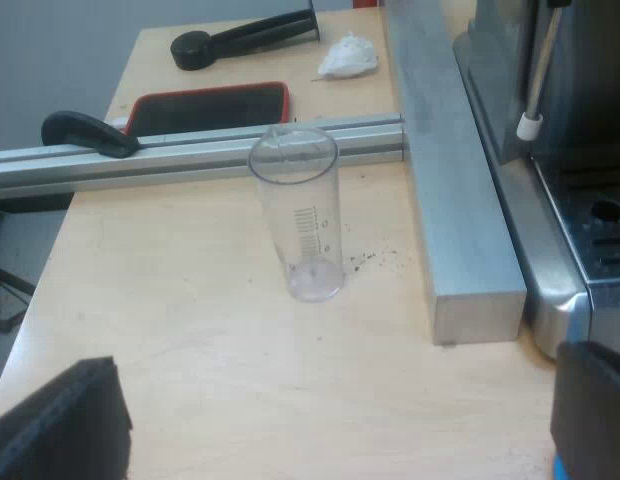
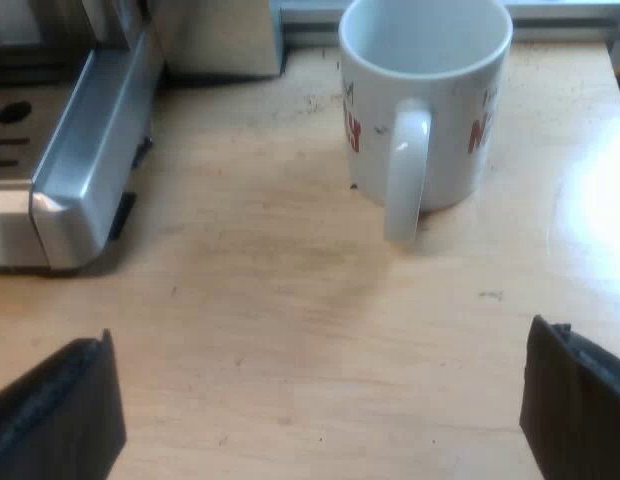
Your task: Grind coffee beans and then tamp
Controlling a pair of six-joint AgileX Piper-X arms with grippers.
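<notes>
The left gripper [image 1: 325, 430] and the right gripper [image 2: 315, 410] are both spread wide and empty. The measuring glass [image 1: 296, 215] stands upright on the table [image 1: 190, 330] near the espresso machine [image 1: 575, 200]. It is probably light, slick and easily tipped, so grasp it gently at mid-wall.

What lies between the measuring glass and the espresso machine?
In the left wrist view, a thick metal beam lies on the table between the measuring glass and the espresso machine, with a few dark specks beside the glass.

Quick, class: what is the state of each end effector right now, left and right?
Left end effector: open, holding nothing; clear plastic measuring glass stands ahead.
Right end effector: open, holding nothing; white ceramic mug stands ahead.
</notes>
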